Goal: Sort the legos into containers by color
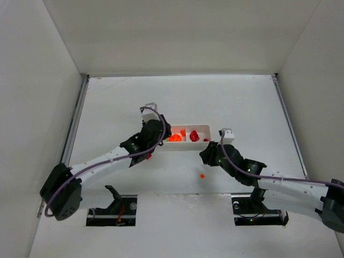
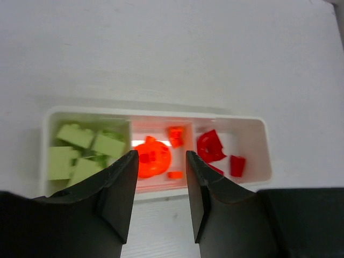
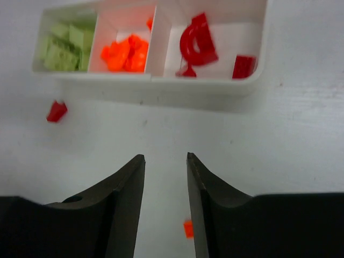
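Smooth matte table (image 1: 242, 102). Thin-walled glossy white tray (image 2: 156, 114), three compartments: probably slides if bumped by left gripper (image 2: 161, 155), jaws parted and empty over the orange pile (image 2: 152, 161). Right gripper (image 3: 165, 157) parted, empty, low; may flick tiny hard slick orange brick (image 3: 188, 228) or red brick (image 3: 56, 111) lying outside the tray

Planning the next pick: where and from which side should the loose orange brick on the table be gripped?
Probably from straight above, pinching the orange brick across its opposite side faces: it is tiny and sits low on the table with free space around it. The open right tool hangs close by it.
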{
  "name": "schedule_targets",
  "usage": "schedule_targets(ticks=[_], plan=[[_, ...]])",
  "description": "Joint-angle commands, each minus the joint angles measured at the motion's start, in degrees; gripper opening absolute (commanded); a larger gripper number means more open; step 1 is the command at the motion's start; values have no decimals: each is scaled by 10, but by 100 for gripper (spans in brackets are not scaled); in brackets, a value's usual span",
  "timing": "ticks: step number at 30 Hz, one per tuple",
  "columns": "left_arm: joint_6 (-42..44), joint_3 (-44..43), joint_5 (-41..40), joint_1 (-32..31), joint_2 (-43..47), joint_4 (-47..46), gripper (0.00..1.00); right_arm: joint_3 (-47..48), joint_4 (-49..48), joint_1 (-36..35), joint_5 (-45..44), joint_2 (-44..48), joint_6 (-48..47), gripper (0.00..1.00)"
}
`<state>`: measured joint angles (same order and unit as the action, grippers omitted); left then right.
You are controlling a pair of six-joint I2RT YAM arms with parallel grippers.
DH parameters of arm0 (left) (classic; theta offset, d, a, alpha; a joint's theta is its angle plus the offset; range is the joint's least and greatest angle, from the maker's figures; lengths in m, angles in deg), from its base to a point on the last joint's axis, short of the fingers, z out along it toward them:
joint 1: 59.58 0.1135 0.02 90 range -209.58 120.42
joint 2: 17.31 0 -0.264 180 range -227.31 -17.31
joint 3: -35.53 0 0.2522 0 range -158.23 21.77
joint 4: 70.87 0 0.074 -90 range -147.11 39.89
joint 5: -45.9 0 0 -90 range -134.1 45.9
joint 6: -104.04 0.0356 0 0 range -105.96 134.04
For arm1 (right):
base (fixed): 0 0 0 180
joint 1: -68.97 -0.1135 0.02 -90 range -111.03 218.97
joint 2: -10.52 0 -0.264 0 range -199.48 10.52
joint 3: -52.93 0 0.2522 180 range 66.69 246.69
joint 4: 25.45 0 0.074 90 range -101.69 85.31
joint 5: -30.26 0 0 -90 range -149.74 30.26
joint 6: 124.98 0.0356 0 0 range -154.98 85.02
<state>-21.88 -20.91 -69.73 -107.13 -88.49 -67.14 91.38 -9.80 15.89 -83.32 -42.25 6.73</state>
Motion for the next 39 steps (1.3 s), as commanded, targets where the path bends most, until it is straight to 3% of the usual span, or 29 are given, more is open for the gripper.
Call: schedule_targets(ticks=[1,8,18,24,29,35,39], plan=[[7,58,-11,46,68,-2,38,18,136,-51,-15,25,59,47],[11,155,6,137,183,3,40,63,175,-101,24,-93,56,49],[2,228,35,174,239,-17,40,113,226,-139,-24,-207,66,50],[1,231,50,175,235,-25,40,132,239,-165,-24,-260,74,43],[-2,236,52,175,244,-25,40,147,250,-179,-31,-286,81,28],[-5,238,53,180,242,-25,41,147,263,-189,-41,-284,90,17],[-5,233,53,181,229,-20,42,152,261,-189,-44,-252,94,16]])
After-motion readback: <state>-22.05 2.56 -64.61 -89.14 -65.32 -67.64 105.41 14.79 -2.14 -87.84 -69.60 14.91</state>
